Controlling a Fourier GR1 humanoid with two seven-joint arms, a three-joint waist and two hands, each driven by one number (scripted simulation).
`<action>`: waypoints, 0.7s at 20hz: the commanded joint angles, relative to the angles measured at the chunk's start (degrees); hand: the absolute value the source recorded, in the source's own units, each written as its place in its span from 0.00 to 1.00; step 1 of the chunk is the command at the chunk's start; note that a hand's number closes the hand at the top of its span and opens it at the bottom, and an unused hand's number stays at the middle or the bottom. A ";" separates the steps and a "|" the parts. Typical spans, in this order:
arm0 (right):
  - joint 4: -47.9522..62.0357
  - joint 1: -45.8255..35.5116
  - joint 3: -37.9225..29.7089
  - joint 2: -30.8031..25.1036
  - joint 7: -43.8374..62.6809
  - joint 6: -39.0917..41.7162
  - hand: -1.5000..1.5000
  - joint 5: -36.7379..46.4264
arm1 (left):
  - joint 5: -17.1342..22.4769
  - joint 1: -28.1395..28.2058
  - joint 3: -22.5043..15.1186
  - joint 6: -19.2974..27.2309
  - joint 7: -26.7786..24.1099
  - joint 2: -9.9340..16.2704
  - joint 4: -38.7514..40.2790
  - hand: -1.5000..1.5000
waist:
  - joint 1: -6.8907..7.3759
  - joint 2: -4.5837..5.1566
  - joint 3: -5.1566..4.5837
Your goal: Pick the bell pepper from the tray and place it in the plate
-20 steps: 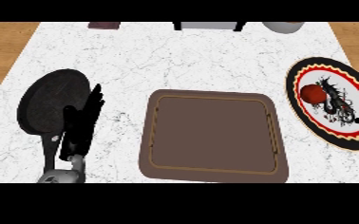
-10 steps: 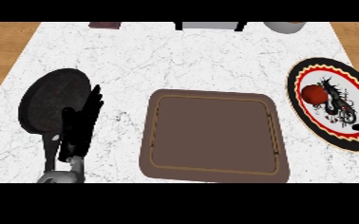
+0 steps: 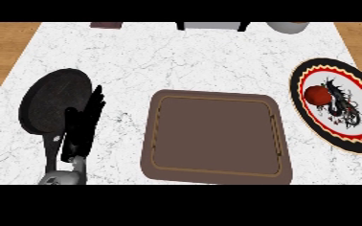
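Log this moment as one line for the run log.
pepper: on plate | tray: holds nothing | left hand: open, fingers up, beside pan | right hand: not in view

Lighting: even, bright, diffuse; no single source evident. Counter [image 3: 176, 62]: white marble evenly lit from far edge to near edge, no glare patches. Shadows: faint and soft, a thin dark rim beneath the brown tray [image 3: 216, 136] along its near edge. Dark items, the pan [image 3: 56, 100] and left hand [image 3: 81, 129], read as near-flat black with little surface detail. Plate [image 3: 305, 106] at the right edge appears stretched taller than wide.
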 commanded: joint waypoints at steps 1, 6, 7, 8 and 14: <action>0.81 1.09 0.28 -1.08 -4.49 3.29 0.00 0.36 | 0.74 1.94 0.68 -1.54 -0.77 1.51 -1.38 0.50 | 0.63 0.09 0.08; 1.61 1.91 -0.36 -1.16 -4.29 1.62 0.00 -0.22 | -0.78 -0.56 -0.63 0.10 -0.10 -0.50 0.09 0.50 | 0.38 0.33 0.16; 1.73 2.26 -0.83 -2.25 -4.61 2.56 0.00 -0.71 | 0.92 0.48 -0.04 -1.76 -0.66 0.12 0.04 0.50 | 0.31 0.23 0.12; 1.85 3.47 -1.52 -1.87 -6.07 2.13 0.00 -1.40 | -0.74 1.38 -0.40 0.18 -1.83 -0.53 0.41 0.50 | 0.27 0.31 0.20; 1.87 2.82 -2.90 -2.40 -5.09 1.15 0.00 -2.87 | 0.86 0.26 0.65 -1.70 -0.92 0.44 0.69 0.50 | 0.39 0.33 0.20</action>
